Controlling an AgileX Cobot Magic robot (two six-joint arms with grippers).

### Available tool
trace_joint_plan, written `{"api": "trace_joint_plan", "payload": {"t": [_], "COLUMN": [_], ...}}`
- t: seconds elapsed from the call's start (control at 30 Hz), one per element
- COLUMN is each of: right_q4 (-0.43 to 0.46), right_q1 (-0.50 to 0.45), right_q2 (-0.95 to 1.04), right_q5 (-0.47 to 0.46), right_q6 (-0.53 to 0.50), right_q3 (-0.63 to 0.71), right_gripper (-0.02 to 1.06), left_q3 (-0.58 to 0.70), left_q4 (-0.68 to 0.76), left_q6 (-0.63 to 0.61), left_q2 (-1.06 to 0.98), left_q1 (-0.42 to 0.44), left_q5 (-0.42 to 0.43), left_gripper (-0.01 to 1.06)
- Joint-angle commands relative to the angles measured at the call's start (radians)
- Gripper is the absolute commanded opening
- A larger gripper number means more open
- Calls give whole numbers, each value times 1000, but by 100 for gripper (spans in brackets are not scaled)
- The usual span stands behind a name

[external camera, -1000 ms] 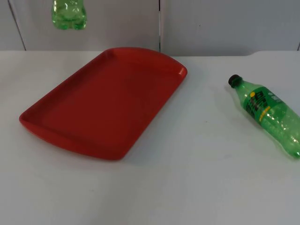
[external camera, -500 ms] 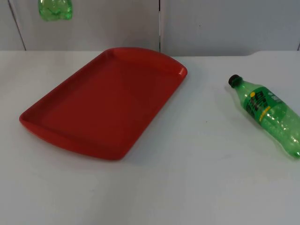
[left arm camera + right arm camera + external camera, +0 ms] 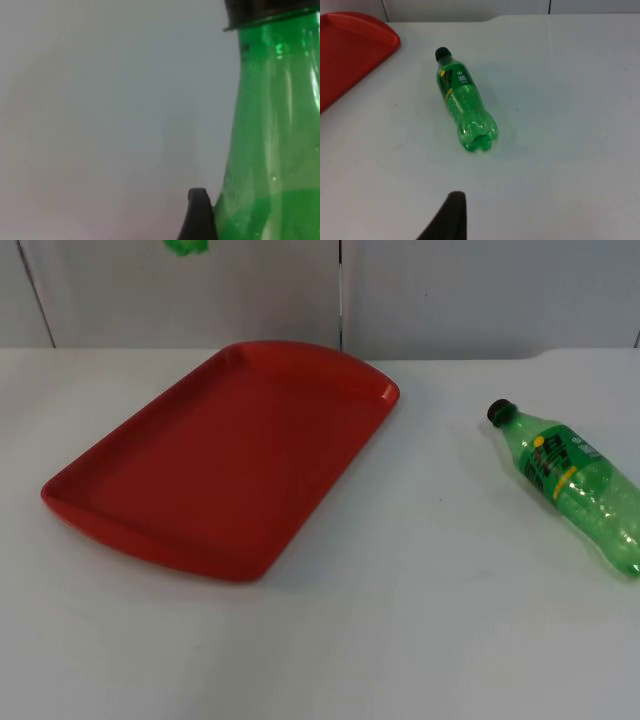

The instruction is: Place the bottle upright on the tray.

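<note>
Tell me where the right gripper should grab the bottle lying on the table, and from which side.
Grip the lying bottle across its labelled middle, coming down from above with fingers straddling its width. It rests flat on the table, cap toward the tray, so its round sides are free.

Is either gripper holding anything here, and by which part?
The left gripper holds a green bottle by its upper body below the shoulder, raised high above the table. The second green bottle lies unheld on the table.
</note>
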Motion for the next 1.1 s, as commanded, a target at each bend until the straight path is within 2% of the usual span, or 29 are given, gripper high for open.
{"api": "trace_joint_plan", "payload": {"t": [0.0, 0.03, 0.07, 0.13, 0.2, 0.23, 0.27, 0.33, 0.4, 0.6, 0.77, 0.8, 0.87, 1.07], "right_q4": [3, 3, 3, 3, 3, 3, 3, 3, 3, 3, 3, 3, 3, 3], "right_q1": [-6, -6, -6, -6, -6, -6, -6, -6, -6, -6, -6, -6, -6, -6], "right_q2": [-5, -5, -5, -5, -5, -5, -5, -5, -5, -5, -5, -5, -5, -5], "right_q5": [-6, -6, -6, -6, -6, -6, -6, -6, -6, -6, -6, -6, -6, -6], "right_q6": [-1, -1, -1, -1, -1, -1, -1, -1, -1, -1, -1, -1, 1, 1], "right_q3": [6, 6, 6, 6, 6, 6, 6, 6, 6, 6, 6, 6, 6, 6], "right_gripper": [104, 104, 104, 104, 104, 104, 104, 104, 104, 104, 104, 104, 104, 104], "left_q3": [-11, -11, -11, -11, -11, -11, -11, -11, -11, -11, -23, -23, -47, -112], "left_q4": [-15, -15, -15, -15, -15, -15, -15, -15, -15, -15, -15, -15, -15, -15], "left_q6": [-22, 48, 48, 206, 419, 504, 504, 587, 628, 714, 825, 825, 835, 814], "left_q2": [15, 22, 22, 38, 47, 51, 51, 58, 69, 120, 202, 202, 244, 355], "left_q1": [2, 2, 2, -2, -4, -6, -6, -6, -6, -6, -6, -6, -6, -13], "left_q5": [14, -4, -4, 11, 72, 130, 130, 227, 281, 359, 542, 542, 606, 600], "left_gripper": [0, 0, 0, 0, 0, 0, 0, 0, 0, 0, 0, 0, 0, 0]}}
